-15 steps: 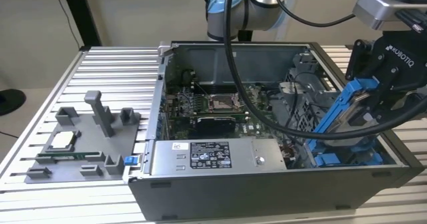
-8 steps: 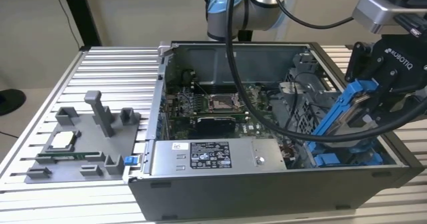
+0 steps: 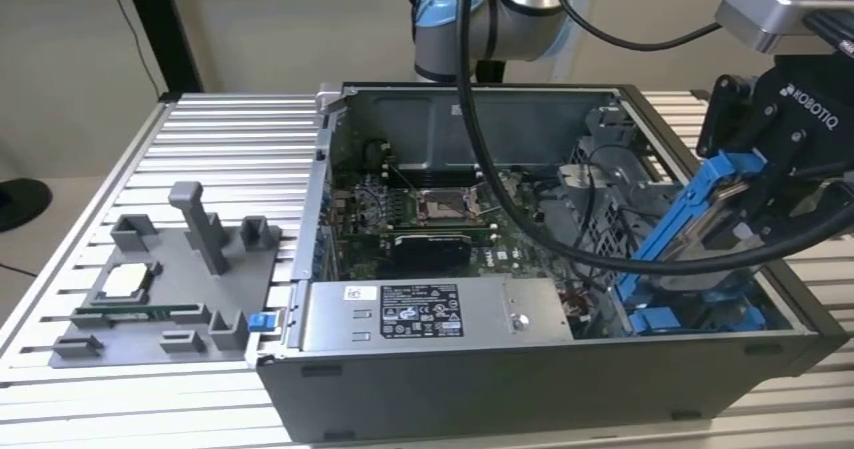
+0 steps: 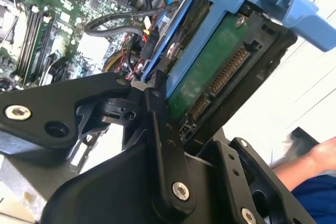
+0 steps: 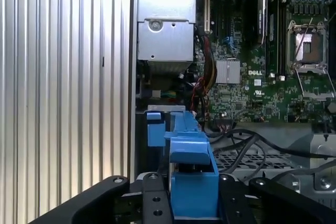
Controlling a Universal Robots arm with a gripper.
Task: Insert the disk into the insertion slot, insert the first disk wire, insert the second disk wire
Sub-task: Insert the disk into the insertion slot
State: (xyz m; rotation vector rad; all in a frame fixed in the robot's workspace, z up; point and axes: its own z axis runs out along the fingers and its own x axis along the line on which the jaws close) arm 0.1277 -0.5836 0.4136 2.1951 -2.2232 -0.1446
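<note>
We see the disk (image 4: 212, 69) bright blue along its edges and green underneath, the gripper (image 5: 194, 195) black, the motherboard (image 5: 252, 77) green, the table (image 3: 227, 139) silver and ribbed.

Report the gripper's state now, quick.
Gripper: shut on the disk, clamped by its blue carrier frame.

Arm (image 3: 461, 19) rises behind the computer case (image 3: 534, 399) and reaches over its far wall. Gripper (image 3: 754, 184) hangs tilted above the case's end at the exterior view's right, fingers (image 5: 152, 203) clamped on either side of the disk (image 3: 687, 209).
</note>
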